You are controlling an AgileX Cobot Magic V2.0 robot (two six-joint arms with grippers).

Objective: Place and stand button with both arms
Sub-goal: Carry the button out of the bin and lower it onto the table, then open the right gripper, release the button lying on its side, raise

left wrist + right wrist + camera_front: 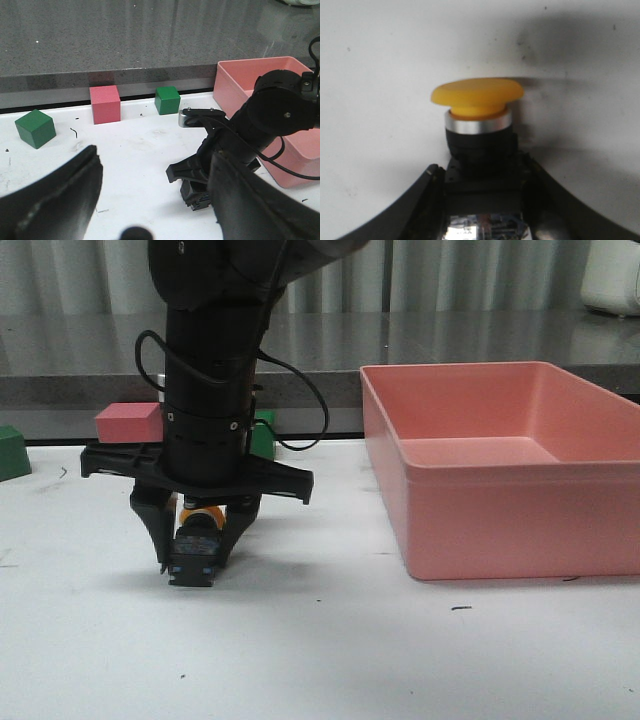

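Note:
My right gripper (pixel 193 562) points down at the table and is shut on the button (pixel 195 545), its fingers clamped on the blocky black base. The yellow cap (pixel 205 510) shows just above the base, between the fingers. In the right wrist view the button (pixel 477 125) sticks out past the fingers with its yellow cap, silver ring and black collar clear. The base hangs at or just above the white table; I cannot tell if it touches. My left gripper (pixel 155 160) is open and empty, well away from the right gripper (pixel 200 190) and the button base (pixel 197 197).
A large pink bin (pixel 520 510) stands right of the button, also in the left wrist view (pixel 250 75). At the back edge of the table are a pink cube (pixel 128 422) and two green cubes (pixel 10 452) (pixel 263 435). A grey counter runs behind.

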